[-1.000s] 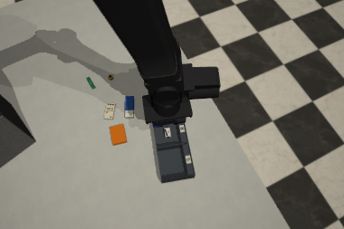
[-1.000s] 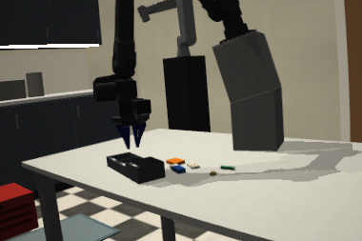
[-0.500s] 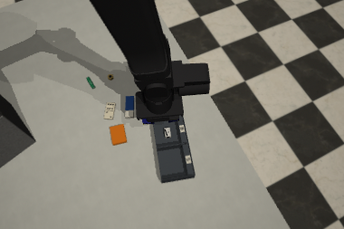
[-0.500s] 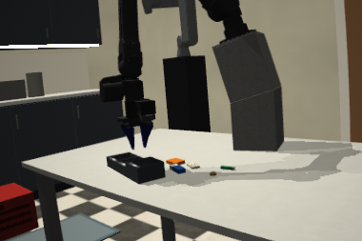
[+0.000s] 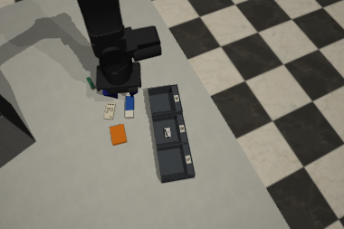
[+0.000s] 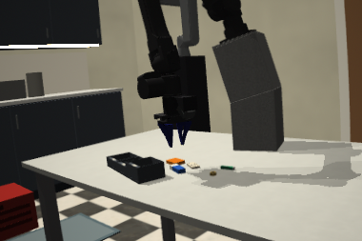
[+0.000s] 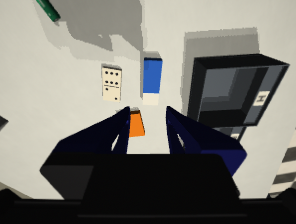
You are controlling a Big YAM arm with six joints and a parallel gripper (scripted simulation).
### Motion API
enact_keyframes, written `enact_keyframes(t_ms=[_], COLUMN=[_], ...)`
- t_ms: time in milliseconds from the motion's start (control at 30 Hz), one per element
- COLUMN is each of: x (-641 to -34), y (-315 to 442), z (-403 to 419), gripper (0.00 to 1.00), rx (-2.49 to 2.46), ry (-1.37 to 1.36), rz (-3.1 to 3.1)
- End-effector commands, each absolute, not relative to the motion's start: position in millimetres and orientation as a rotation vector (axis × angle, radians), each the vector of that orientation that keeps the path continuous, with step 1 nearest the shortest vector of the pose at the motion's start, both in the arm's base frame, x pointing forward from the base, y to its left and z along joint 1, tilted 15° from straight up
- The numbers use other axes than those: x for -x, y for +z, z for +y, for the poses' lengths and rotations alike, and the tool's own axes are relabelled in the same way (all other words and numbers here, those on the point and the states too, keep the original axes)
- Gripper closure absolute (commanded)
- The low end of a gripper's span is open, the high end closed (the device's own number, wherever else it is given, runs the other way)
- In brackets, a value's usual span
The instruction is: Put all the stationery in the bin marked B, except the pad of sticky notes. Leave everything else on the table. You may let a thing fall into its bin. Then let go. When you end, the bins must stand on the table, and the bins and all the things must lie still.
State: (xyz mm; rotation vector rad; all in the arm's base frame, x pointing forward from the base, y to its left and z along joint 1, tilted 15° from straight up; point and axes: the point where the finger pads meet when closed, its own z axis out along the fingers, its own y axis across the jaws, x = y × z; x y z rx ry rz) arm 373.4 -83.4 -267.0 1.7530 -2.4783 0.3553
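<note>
A matte black arm (image 5: 97,6) of blocky, rounded segments ends in a pincer (image 7: 148,127) with dark-blue tapered fingers.

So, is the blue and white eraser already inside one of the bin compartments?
No, in the top view the blue and white eraser lies on the table, left of the bin.
</note>
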Motion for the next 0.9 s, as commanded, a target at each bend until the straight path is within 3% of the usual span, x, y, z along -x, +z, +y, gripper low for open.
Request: enact_keyframes(t_ms=[0, 867], x=[-381, -381], y=[-261, -262], z=[-73, -84], gripper=[0.62, 0.62], rx=[-1.713, -1.708], ry=[0.396, 0.382], rz=[-2.538, -2.534])
